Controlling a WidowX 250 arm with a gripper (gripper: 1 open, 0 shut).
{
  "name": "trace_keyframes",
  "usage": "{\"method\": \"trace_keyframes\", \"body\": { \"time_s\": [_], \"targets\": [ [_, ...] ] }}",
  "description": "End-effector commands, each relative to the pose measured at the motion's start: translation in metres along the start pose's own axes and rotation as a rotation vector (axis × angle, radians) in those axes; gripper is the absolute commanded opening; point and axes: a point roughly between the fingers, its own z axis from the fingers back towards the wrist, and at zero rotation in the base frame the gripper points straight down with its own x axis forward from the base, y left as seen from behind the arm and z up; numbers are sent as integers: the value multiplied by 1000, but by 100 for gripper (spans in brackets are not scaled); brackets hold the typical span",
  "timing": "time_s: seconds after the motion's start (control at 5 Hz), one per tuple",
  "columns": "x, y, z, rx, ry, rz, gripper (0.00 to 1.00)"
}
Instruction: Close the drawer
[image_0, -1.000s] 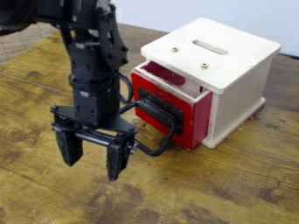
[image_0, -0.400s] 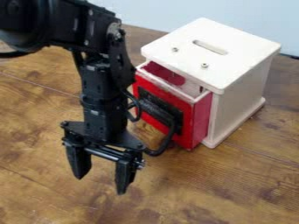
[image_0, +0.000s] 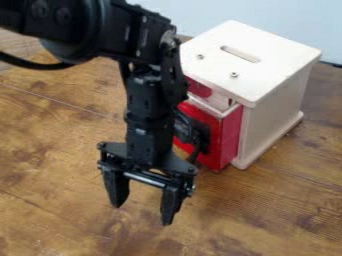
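The bright red drawer (image_0: 222, 130) sits in a cream-white wooden box (image_0: 261, 85) and stands pulled out a little toward the front left. Its black loop handle (image_0: 201, 145) is partly hidden behind the arm. My black gripper (image_0: 144, 200) hangs in front of the drawer, fingers pointing down and spread apart, open with nothing between them. It hovers just above the wooden table (image_0: 54, 150), slightly front-left of the handle.
The box top has a slot (image_0: 242, 53) and two screws. The arm (image_0: 147, 90) reaches in from the upper left and covers part of the drawer's left side. Wooden tabletop extends to the left and front.
The arm and gripper have shifted right and toward the front, now standing directly in front of the drawer. The fingers stay open. The drawer has not visibly moved.
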Motion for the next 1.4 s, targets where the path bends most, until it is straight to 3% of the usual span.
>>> {"method": "trace_keyframes", "body": {
  "time_s": [0.0, 0.4, 0.6, 0.8, 1.2],
  "targets": [
    [12, 1, 15, -19, -53, 26, 100],
    [20, -8, 13, -29, -51, 49, 100],
    [30, -13, 8, -41, -66, 54, 100],
    [31, -17, 1, -44, -63, 58, 100],
    [38, -31, 2, -34, -58, -30, 100]
  ]
}}
